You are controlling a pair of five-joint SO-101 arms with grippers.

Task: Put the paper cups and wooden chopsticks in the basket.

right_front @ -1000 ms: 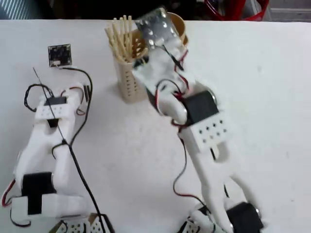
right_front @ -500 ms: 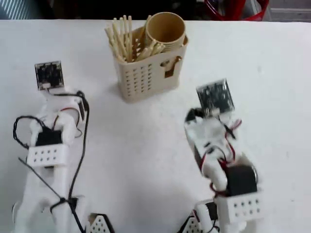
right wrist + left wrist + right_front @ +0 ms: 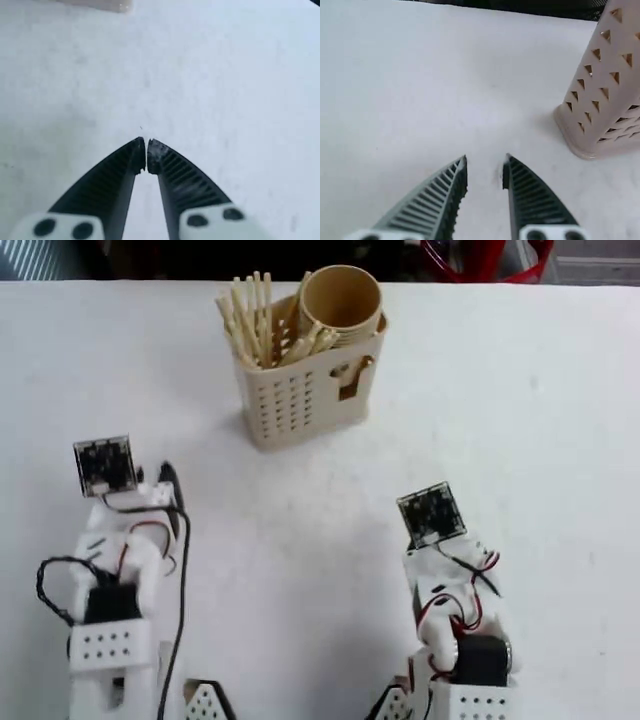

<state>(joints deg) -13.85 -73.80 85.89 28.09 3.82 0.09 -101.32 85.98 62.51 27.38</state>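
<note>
Both arms are pulled back from the cream perforated plastic basket [image 3: 300, 400]; left gripper [image 3: 485, 162] slightly parted, right gripper [image 3: 146, 145] closed, retreat best kept clear.

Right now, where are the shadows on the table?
Left wrist view: a soft grey shadow hugs the foot of the basket on the table. High view: the table is evenly bright, with no hard shadows and no glare. Right wrist view: the table is evenly lit too.
</note>
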